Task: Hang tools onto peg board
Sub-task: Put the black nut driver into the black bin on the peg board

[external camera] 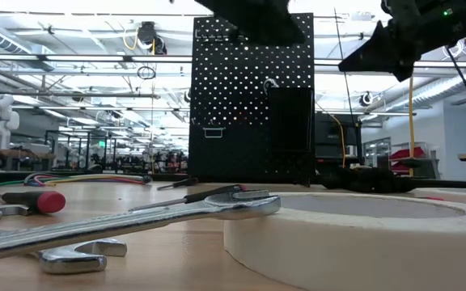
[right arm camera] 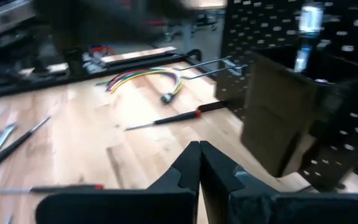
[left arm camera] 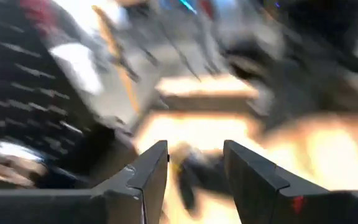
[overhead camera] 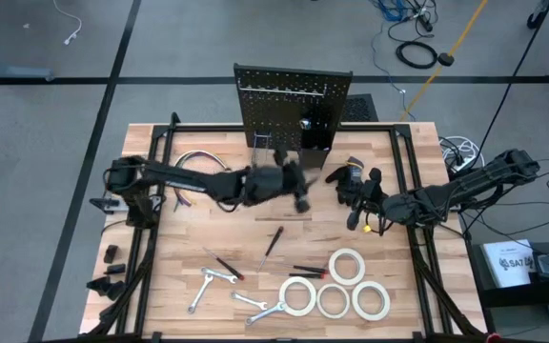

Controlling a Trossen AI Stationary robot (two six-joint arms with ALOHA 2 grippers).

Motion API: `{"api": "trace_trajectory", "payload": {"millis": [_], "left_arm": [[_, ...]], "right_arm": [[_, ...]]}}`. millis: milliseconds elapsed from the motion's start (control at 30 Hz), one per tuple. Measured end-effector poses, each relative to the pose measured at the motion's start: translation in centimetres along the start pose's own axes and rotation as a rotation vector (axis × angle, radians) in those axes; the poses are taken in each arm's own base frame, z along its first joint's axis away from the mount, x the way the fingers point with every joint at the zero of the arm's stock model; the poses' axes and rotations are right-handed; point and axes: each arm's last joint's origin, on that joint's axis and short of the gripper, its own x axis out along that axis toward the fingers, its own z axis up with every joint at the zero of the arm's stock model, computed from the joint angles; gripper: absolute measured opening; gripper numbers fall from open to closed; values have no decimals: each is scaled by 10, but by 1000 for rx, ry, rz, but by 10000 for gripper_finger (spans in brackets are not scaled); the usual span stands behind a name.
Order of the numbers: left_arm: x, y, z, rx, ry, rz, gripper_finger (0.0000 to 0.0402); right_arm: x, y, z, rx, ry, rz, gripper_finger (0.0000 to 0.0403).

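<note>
The black peg board stands upright at the table's far edge, with hooks and a small black bin on its front. Wrenches, thin red-and-black screwdrivers and several white tape rolls lie flat on the near half of the table. My left gripper hangs open in front of the board, above the table; its wrist view is blurred and shows nothing held. My right gripper is shut and empty, just near of the black glove.
A bundle of coloured cables lies left of the board, and one screwdriver lies in front of it. In the low view a wrench rests on a tape roll. Bare wood shows between the board and the tools.
</note>
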Motion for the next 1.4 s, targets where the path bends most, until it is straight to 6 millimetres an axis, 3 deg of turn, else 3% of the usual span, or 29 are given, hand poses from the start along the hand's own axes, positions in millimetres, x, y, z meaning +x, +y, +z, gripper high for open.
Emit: {"api": "trace_trajectory", "payload": {"millis": [133, 333, 567, 733, 900, 1167, 1400], "left_arm": [[-32, -16, -12, 37, 257, -147, 159], [-71, -23, -44, -4, 622, -169, 159], [-91, -28, -86, -70, 762, -171, 154], [-79, -43, -104, -292, 593, -342, 150], [-58, -59, -114, -495, 551, -309, 150], [-37, -73, -126, -624, 634, -164, 150], [-30, -77, -138, -582, 654, -103, 150]], "right_arm": [[0, 2, -1, -58, 23, 73, 0], [1, 6, -1, -97, 33, 162, 0], [5, 13, 0, -71, 18, 250, 3], [14, 23, -11, -93, 76, 335, 23], [24, 33, -20, -80, 103, 383, 66], [29, 32, -24, -19, 140, 372, 156], [33, 28, -23, -10, 142, 350, 191]]}}
